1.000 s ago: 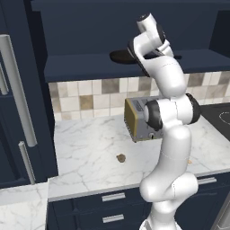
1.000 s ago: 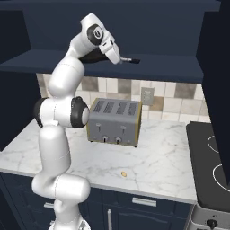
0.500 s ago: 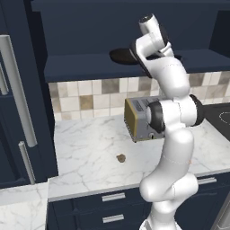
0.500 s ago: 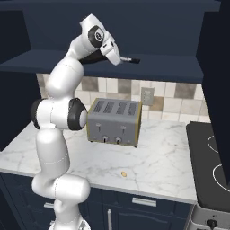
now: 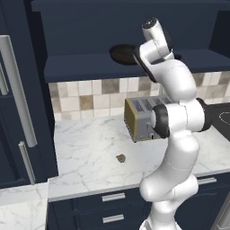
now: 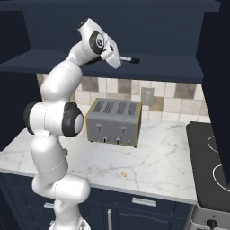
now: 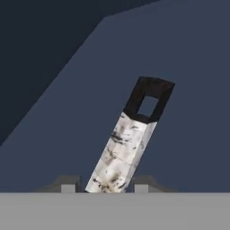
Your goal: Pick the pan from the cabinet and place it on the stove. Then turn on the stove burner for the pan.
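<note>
Clamped gripper (image 7: 106, 187) on handle (image 7: 130, 143) of pan (image 5: 123, 54), sitting on cabinet (image 5: 134, 63) shelf at twelve o'clock above toaster (image 6: 114, 122), risked tipping or snagging the shelf lip, given the off-centre, pan-end hold.

1. We see a home kitchen: a marble worktop (image 6: 161, 157) backed by beige tiles (image 5: 90, 96).
2. We note navy drawers (image 5: 108, 209) below, a navy cabinet (image 6: 161, 67) above.
3. We spot a toaster (image 6: 114, 122) and a black stove (image 6: 211, 157).
</note>
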Motion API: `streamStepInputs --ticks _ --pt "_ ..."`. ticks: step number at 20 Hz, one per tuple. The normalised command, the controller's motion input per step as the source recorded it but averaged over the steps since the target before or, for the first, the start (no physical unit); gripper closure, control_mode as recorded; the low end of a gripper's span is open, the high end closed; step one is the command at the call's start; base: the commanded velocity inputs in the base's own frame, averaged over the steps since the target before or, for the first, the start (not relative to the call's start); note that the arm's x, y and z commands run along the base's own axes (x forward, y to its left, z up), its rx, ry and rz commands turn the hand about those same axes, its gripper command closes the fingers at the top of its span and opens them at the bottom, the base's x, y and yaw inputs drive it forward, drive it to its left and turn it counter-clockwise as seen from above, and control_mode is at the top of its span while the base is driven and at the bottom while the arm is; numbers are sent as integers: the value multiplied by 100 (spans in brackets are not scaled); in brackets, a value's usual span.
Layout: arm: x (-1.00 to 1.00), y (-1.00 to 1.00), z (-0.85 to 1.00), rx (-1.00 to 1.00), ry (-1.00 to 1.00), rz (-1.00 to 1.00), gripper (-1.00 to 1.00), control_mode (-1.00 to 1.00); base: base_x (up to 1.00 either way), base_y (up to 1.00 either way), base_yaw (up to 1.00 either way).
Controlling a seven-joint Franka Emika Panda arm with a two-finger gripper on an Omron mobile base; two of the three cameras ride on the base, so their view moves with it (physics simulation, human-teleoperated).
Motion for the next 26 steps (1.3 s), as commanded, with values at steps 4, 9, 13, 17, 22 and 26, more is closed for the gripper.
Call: streamStepInputs --ticks 4,9,13,17,22,26 --pt "-17 0 -40 0 -27 4 100 -100 0 0 0" --pt "-30 0 -36 0 -28 1 100 -100 0 0 0" --pt "-54 0 -28 0 -26 0 100 -100 0 0 0" --pt "-86 1 -18 0 -20 0 100 -100 0 0 0" --pt "-99 0 -24 0 -12 -2 100 -100 0 0 0" --pt "-99 -6 -19 0 -8 -5 100 -100 0 0 0"
